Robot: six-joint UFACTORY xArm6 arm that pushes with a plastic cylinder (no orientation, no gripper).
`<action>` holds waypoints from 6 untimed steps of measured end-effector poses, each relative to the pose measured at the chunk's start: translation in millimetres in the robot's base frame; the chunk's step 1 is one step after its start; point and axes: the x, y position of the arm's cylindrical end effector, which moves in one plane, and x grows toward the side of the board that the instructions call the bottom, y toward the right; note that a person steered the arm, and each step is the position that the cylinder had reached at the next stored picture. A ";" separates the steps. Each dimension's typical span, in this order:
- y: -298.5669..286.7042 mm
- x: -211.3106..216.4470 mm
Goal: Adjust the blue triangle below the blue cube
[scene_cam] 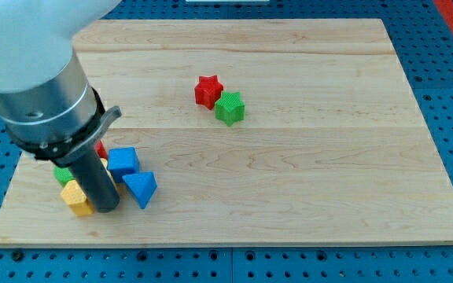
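Note:
The blue cube [123, 161] sits near the board's lower left. The blue triangle [141, 188] lies just below and to the right of it, touching or nearly touching its lower edge. My dark rod comes down from the arm at the view's upper left, and my tip [104, 209] rests on the board just left of the blue triangle and below the blue cube. The rod hides part of the blocks behind it.
A yellow block [75, 197] lies left of my tip, with a green block [63, 174] above it and a red block [101, 148] partly hidden by the rod. A red star [208, 90] and a green star [230, 108] touch near the wooden board's [305, 173] upper middle.

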 end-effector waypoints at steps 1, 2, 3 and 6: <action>30.2 12.8; 54.9 29.0; 75.5 33.8; 47.3 0.9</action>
